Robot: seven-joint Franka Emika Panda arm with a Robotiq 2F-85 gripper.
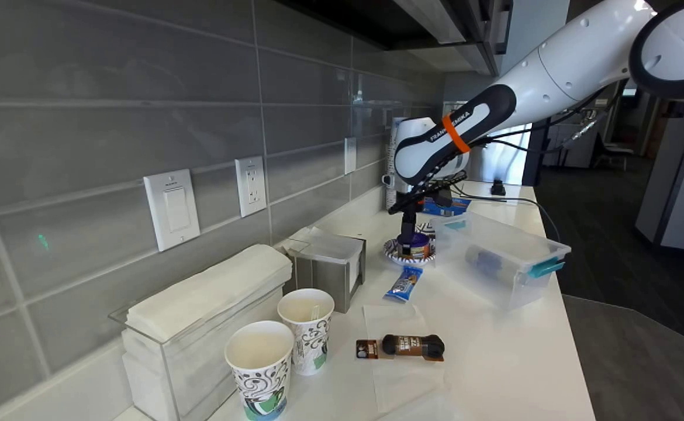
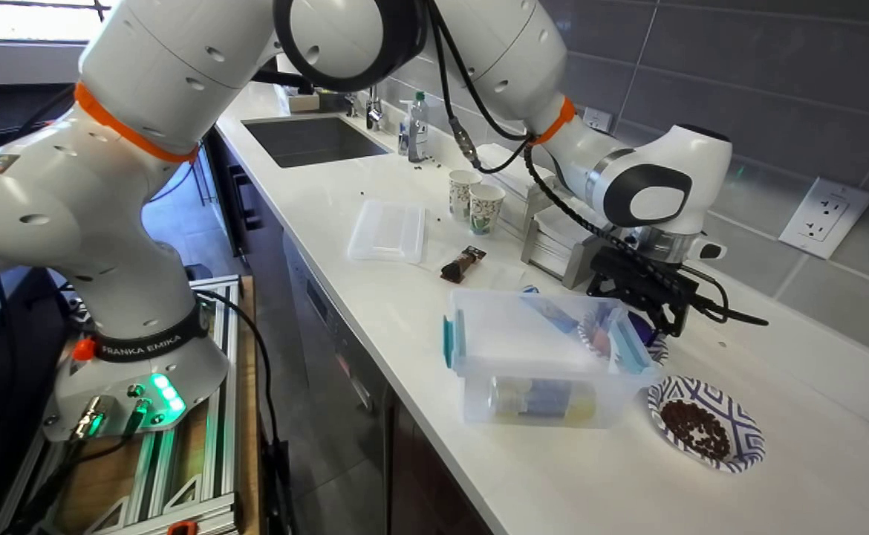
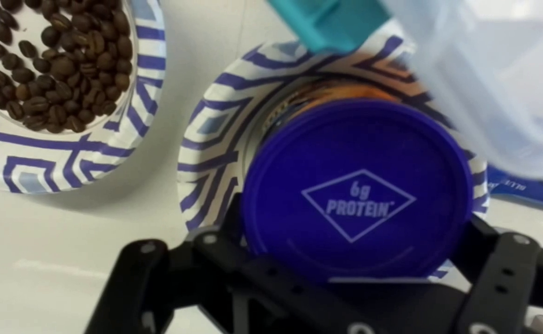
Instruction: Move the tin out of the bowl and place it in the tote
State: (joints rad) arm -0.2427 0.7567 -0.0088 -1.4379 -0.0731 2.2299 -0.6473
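Note:
The tin [image 3: 355, 139] has a purple lid and orange sides; it also shows in both exterior views [image 1: 420, 251] [image 2: 638, 327]. It stands inside a shallow blue-and-white patterned paper bowl [image 3: 211, 153], seen in an exterior view too [image 1: 392, 252]. My gripper [image 3: 354, 232] is low over the tin, with one finger on each side at the lid's edge. Whether the fingers press on it is unclear. The fingertips are hidden below the lid. The tote [image 1: 511, 292], a clear bin with teal handles, stands right beside the bowl and partly hides it in an exterior view [image 2: 472, 401].
A bottle or can [image 2: 542, 397] lies in the tote. A second patterned bowl [image 2: 750, 449] holds coffee beans. A blue snack bar [image 1: 405, 283], a dark brown pack [image 1: 412, 346], paper cups [image 1: 260, 374] and napkin holders [image 1: 327, 263] are along the counter. A tiled wall runs behind.

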